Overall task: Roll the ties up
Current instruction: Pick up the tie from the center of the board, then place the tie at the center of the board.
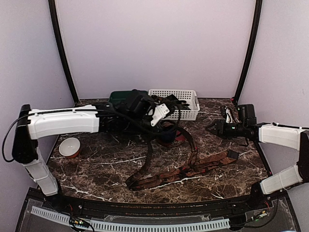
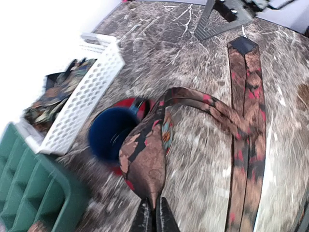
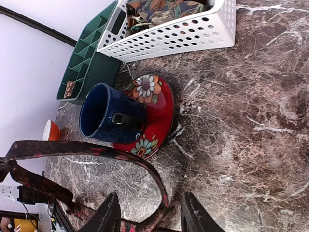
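One tie (image 2: 145,159) looped in front of the mug (image 3: 108,118), broad tip pinched above the mug in the clamped left gripper (image 2: 154,220), right gripper (image 3: 150,198) partly open, empty, right of the mug; rolling seemingly unstarted, next needing that tip laid flat and curled.

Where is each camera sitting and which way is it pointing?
Top external: above and behind the bases, looking down on the marble table; left arm and right arm show.
Left wrist: on the left arm, looking along the left gripper, shut on the tie.
Right wrist: on the right arm, looking past the open right gripper across the table.
Shared: both wrist views show the blue mug and white basket.
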`<move>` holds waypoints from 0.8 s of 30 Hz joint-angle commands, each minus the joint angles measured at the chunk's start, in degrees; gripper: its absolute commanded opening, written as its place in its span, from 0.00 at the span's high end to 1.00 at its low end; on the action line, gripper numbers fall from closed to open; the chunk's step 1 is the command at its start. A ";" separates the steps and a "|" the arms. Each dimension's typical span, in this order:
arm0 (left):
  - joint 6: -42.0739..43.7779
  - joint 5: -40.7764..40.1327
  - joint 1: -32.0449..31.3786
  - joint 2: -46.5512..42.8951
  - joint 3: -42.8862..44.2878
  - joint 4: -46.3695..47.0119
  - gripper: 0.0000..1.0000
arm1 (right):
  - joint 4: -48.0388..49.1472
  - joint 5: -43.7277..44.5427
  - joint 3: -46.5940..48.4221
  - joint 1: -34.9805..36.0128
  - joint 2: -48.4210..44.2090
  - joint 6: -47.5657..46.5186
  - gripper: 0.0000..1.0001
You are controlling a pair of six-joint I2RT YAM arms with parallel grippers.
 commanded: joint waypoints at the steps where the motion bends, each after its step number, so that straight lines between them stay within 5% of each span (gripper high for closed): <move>1: 3.44 -3.59 0.00 -10.93 -11.40 -9.75 1.00 | 3.42 -4.39 -0.24 2.05 1.04 0.29 0.58; 12: 0.21 -2.04 -0.78 -33.20 -23.92 -28.62 1.00 | 0.22 -4.33 0.69 13.26 6.58 -1.06 0.63; 17: -1.41 -6.92 -2.42 -33.29 -21.41 -35.57 0.98 | -1.61 -3.21 -0.35 16.20 7.77 -0.76 0.68; 20: -0.95 -8.56 -3.01 -31.83 -21.69 -35.44 0.86 | -2.15 -2.02 -1.33 17.91 8.99 0.20 0.71; 24: -0.94 -9.45 -5.77 -30.31 -21.92 -35.01 0.81 | -3.86 0.18 -2.75 18.72 10.75 0.81 0.75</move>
